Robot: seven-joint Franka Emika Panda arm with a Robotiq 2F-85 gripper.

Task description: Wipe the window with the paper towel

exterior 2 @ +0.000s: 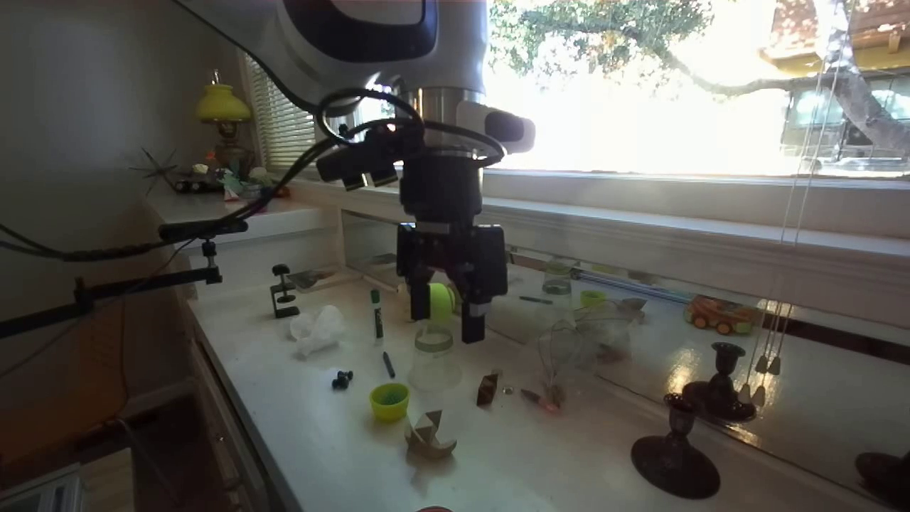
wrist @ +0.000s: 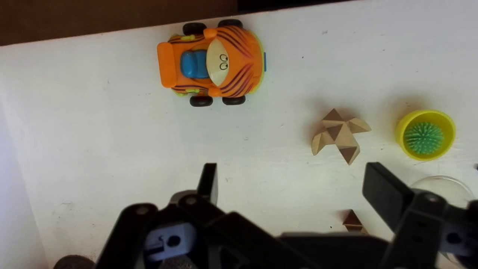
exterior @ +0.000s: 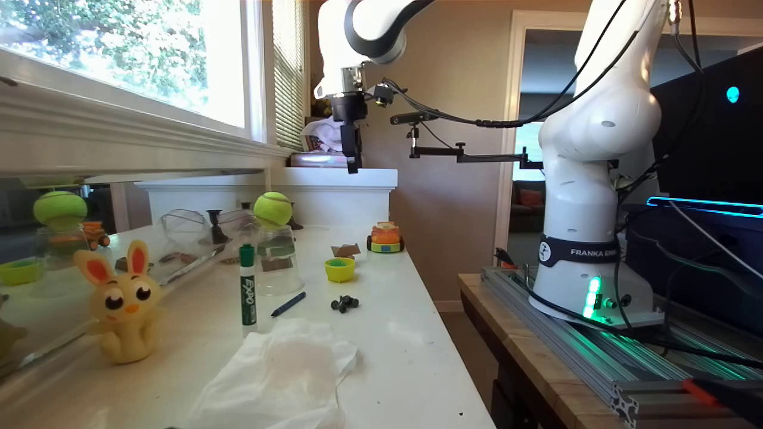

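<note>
A tan wall [exterior: 453, 238] closes the far end of the room, and a glossy white table [exterior: 405, 357] runs toward it beneath the large clear glass window [exterior: 125, 59] in its pale cream frame. At the near end of that table, in an exterior view, lies the thin, crumpled white paper towel [exterior: 286, 375], a green-capped white marker [exterior: 248, 292] standing upright just beside its far edge. The black two-fingered end effector [exterior 2: 446, 328] hangs above the table, well apart from the towel, its fingers [exterior 2: 473, 323] spread wide with nothing between them. The wrist view looks down on a striped orange toy car [wrist: 213, 63] and a brown faceted figure [wrist: 338, 136], and shows no towel (so the aim, I judge, is not yet on it). The step in hand seems to be the approach before any grasp; the wiping has not begun. The next move calls for travel toward the near end, high enough to pass the yellow-green tennis ball [exterior: 273, 210] perched on an upturned clear plastic cup [exterior: 280, 275], then a descent onto a raised fold, a pinch that gathers the paper without scraping the table or tipping the marker, and a lift toward the window.
</note>
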